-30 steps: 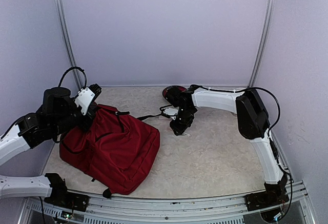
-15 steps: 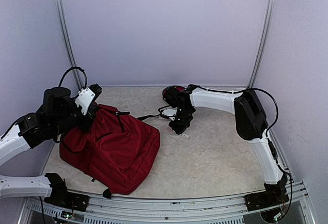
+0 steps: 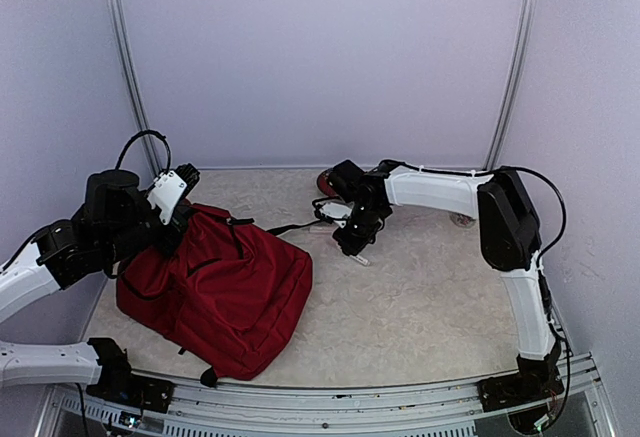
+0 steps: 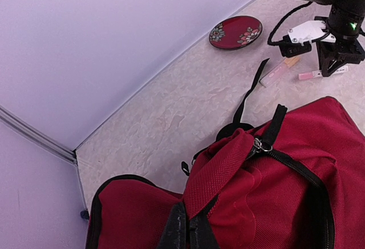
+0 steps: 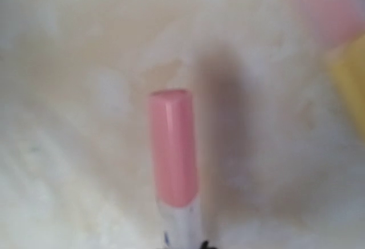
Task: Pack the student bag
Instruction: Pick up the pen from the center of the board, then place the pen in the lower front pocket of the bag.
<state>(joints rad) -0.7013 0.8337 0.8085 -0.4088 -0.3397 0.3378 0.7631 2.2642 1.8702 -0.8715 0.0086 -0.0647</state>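
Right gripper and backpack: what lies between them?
A loose black strap of the backpack and a pink tube near the right gripper; seen in the left wrist view.

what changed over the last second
The right end effector closed on the pink tube, staying low over the table, while that arm's elbow swung out to the right, toward the wall. Unchanged: the left end effector pinching the top of the student bag, the bag's position, and the red plate.
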